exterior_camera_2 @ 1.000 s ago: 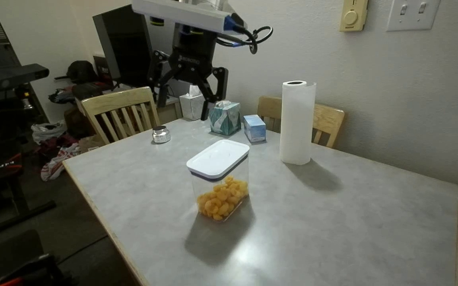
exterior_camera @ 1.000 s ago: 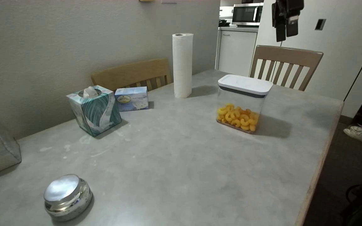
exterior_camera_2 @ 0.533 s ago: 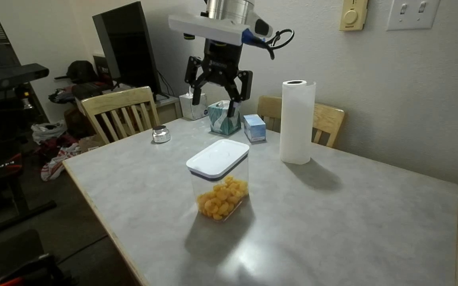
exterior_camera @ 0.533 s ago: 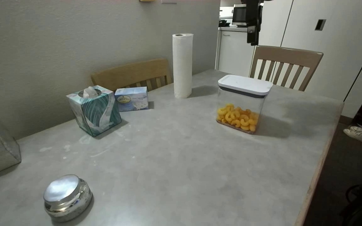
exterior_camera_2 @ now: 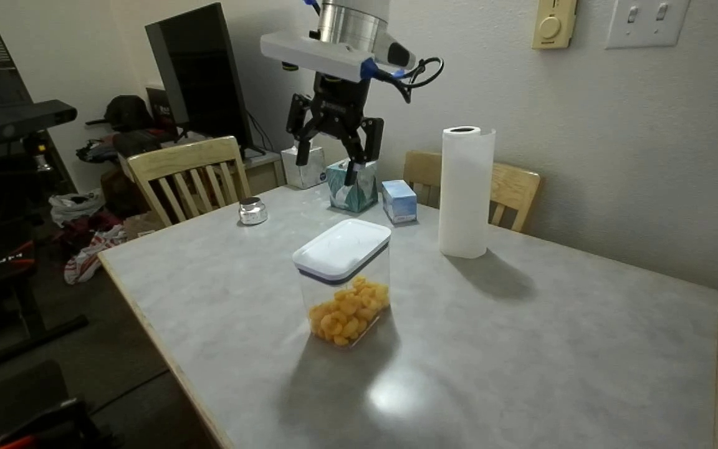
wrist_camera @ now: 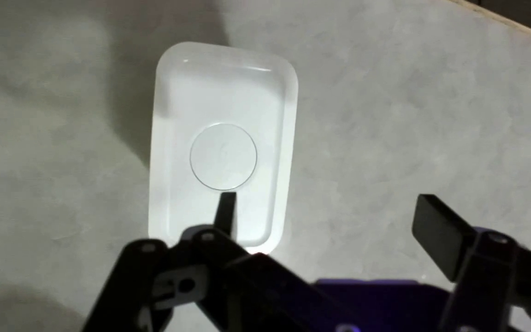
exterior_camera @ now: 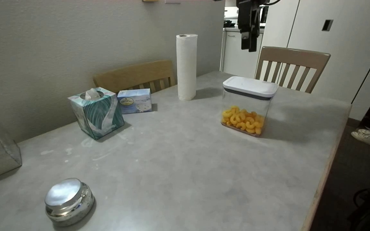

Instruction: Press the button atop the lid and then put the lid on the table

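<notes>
Clearly below and apart from the gripper [exterior_camera_2: 326, 171], the white lid [exterior_camera_2: 342, 249].

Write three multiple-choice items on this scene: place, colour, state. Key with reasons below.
1. Where is the lid? A. on the floor; B. on the clear container; C. on a chair.
2. What colour are the pieces inside the container? A. green; B. red; C. yellow-orange.
3. How does the gripper stand? A. open; B. shut, empty; C. shut on the lid.

1 B: both exterior views show it there. 2 C: seen through the clear side. 3 A: the wrist view shows its fingers wide apart.
</notes>
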